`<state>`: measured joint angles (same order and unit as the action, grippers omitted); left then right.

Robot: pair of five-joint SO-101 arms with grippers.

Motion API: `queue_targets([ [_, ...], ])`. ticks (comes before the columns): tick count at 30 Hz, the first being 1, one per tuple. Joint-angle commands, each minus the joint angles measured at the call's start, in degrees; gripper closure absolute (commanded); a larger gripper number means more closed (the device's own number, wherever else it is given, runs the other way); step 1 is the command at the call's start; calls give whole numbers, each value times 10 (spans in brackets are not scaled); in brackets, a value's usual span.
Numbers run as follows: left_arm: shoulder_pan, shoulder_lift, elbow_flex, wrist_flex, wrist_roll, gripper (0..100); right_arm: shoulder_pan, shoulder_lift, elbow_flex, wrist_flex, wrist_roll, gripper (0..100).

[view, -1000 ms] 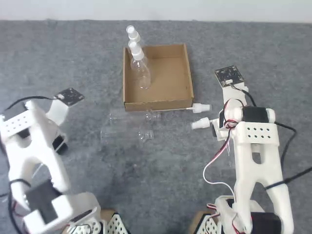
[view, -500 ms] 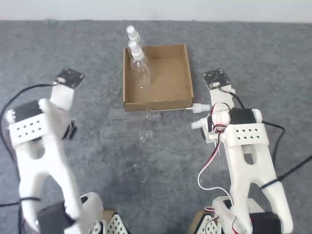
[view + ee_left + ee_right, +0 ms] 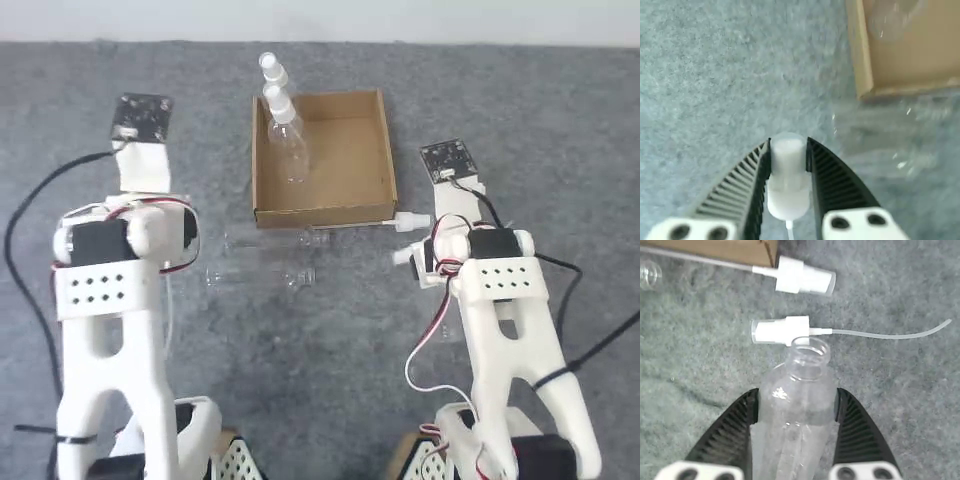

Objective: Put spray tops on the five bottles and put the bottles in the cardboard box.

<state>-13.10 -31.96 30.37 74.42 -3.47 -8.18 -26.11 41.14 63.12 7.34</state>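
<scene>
Gripping a white plastic spray top [image 3: 787, 172] between its black ribbed fingers [image 3: 747, 180], the left gripper [image 3: 788, 146] hangs above the grey carpet [image 3: 715, 75], and we see the top's thin tube pointing back toward the wrist. Near it in the left wrist view lies a corner of the brown cardboard box [image 3: 860, 55]. The right gripper [image 3: 796, 399] is clamped around a clear plastic bottle [image 3: 797, 405]. The bottle's open neck points forward, toward two loose white spray tops [image 3: 782, 330] lying on the carpet just beyond it. One of them trails a long bent tube, and the other lies close to the box corner. From the high view we place the box [image 3: 325, 214] at the middle of the table's far half, with the left arm [image 3: 110, 290] to its left and the right arm [image 3: 500, 285] to its right, both nearer to us than the box. Inside the box, against its left wall, leans a capped clear bottle [image 3: 288, 145]. A second capped bottle [image 3: 270, 68] shows at the box's far left corner, and we cannot tell whether it sits inside or just behind. Two uncapped clear bottles [image 3: 262, 276] lie on their sides on the carpet just in front of the box, between the two arms
</scene>
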Motion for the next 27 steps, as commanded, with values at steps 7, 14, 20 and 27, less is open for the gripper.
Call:
queue_targets([
  [7,18,-33,-27,-102,120,971,-26,-30,-7,-17,-25,976],
  [14,19,-32,-27,-175,190,971,-28,-30,-3,-18,-26,976],
  [20,25,-33,-29,-260,244,987,-28,-30,10,-44,-26,991],
  [27,63,-33,-113,-280,272,987,-31,-31,10,-45,-50,990],
])
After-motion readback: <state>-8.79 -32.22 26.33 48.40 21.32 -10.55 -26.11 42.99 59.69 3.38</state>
